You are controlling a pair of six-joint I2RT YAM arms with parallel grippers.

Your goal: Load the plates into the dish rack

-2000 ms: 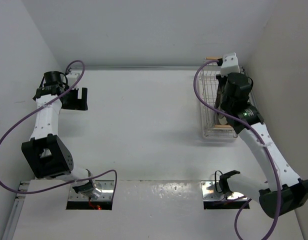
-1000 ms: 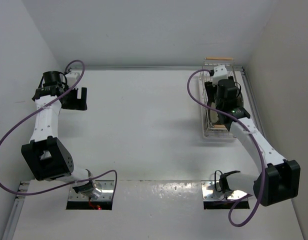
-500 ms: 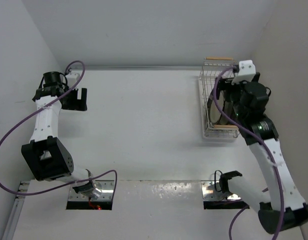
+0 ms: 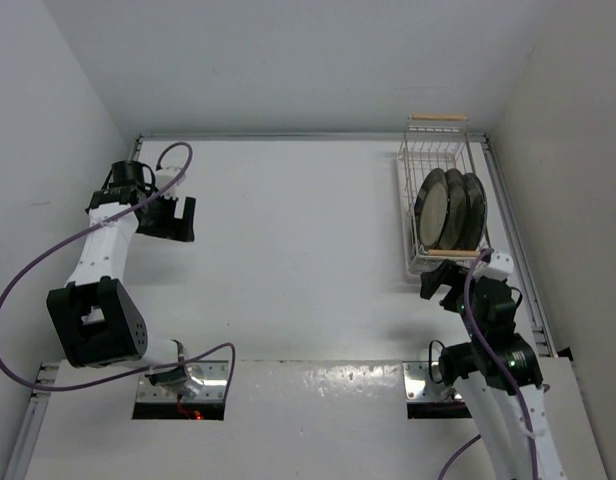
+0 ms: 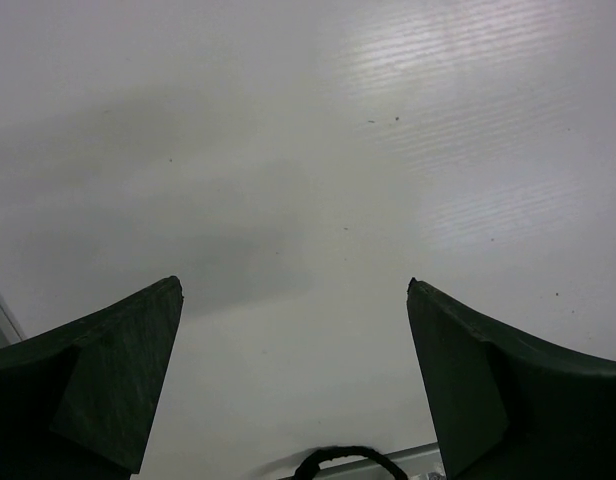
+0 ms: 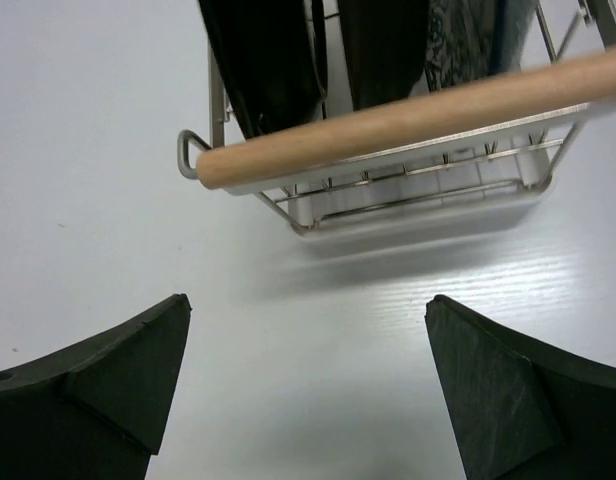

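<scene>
White tabletop (image 4: 288, 260) carries the dish rack (image 4: 433, 150); three plates (image 4: 450, 208) stand on edge inside it, propped by its wires. Right gripper (image 6: 308, 305), just before the rack's near handle (image 6: 408, 110), gapes empty; left gripper (image 5: 293, 290), well left of the rack, likewise.

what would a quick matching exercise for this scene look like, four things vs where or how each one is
Things:
1 plates
2 dish rack
3 left gripper
4 right gripper

Place or state:
a open, over bare table at the far left
b standing on edge, side by side in the rack
c open, facing the rack's near wooden handle
d along the right edge, towards the far corner

Pairs: 1-b, 2-d, 3-a, 4-c
</scene>
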